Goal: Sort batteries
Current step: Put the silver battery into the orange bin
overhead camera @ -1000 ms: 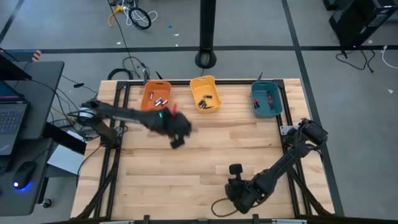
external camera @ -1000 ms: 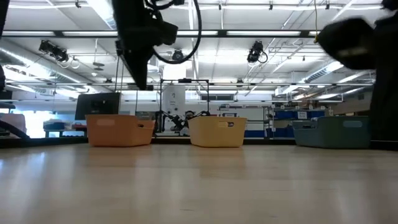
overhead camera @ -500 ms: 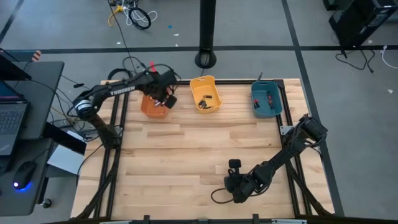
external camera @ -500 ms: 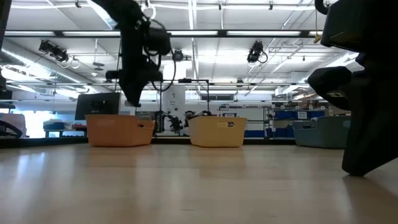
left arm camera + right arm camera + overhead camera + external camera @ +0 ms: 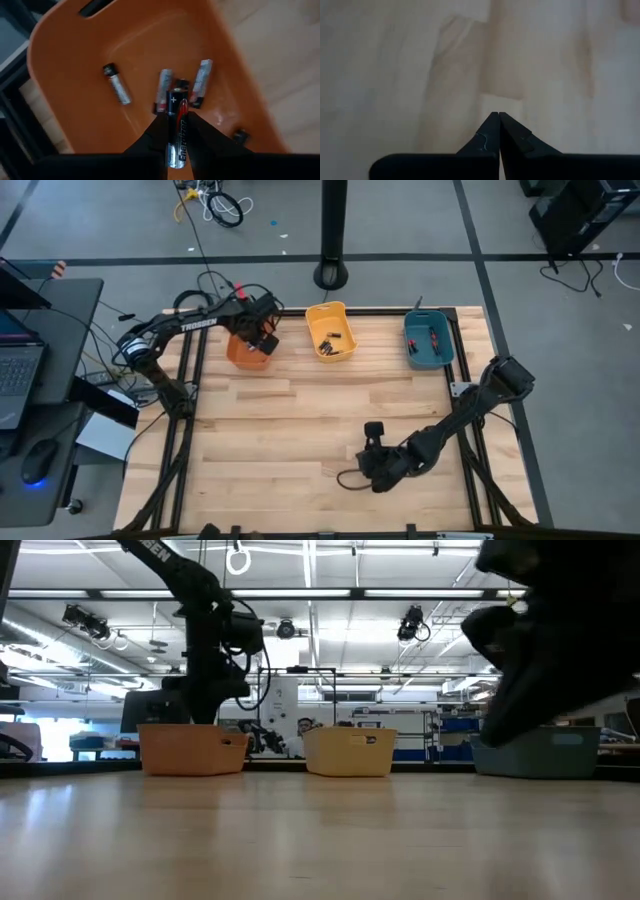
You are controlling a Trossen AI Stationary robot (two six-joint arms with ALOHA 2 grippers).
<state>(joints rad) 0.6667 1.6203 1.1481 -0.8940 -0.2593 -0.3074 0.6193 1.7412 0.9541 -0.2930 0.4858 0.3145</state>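
My left gripper [image 5: 262, 338] hangs over the orange bin [image 5: 246, 352] at the table's far left and is shut on a dark and silver battery [image 5: 176, 127] with a red band. Several small batteries [image 5: 164, 91] lie on that bin's floor [image 5: 125, 45]. More batteries lie in the yellow bin [image 5: 330, 332] and in the teal bin [image 5: 430, 340]. My right gripper [image 5: 372, 470] is shut and empty, just above bare wood near the table's near edge, right of centre; the right wrist view shows its fingers [image 5: 499, 125] closed over the planks. My left gripper pinches the battery between its two fingers [image 5: 155, 135], which come from above and point down into the orange bin. The battery lies along the fingers, and its plus end [image 5: 175, 96] sticks out past their tips. It is lifted clear, above the batteries on the bin's floor.
Three bins stand in a row along the far edge: orange, yellow, teal. The wooden table top [image 5: 300, 430] between them and the near edge carries only my right arm [image 5: 450, 430]. Cables and a laptop desk lie off the table's left side.
My left gripper has swung from the table's middle toward the far edge, reached the orange bin and come down over it, carrying the battery. My right gripper has stayed just off the wood and shifted a little toward the far edge.
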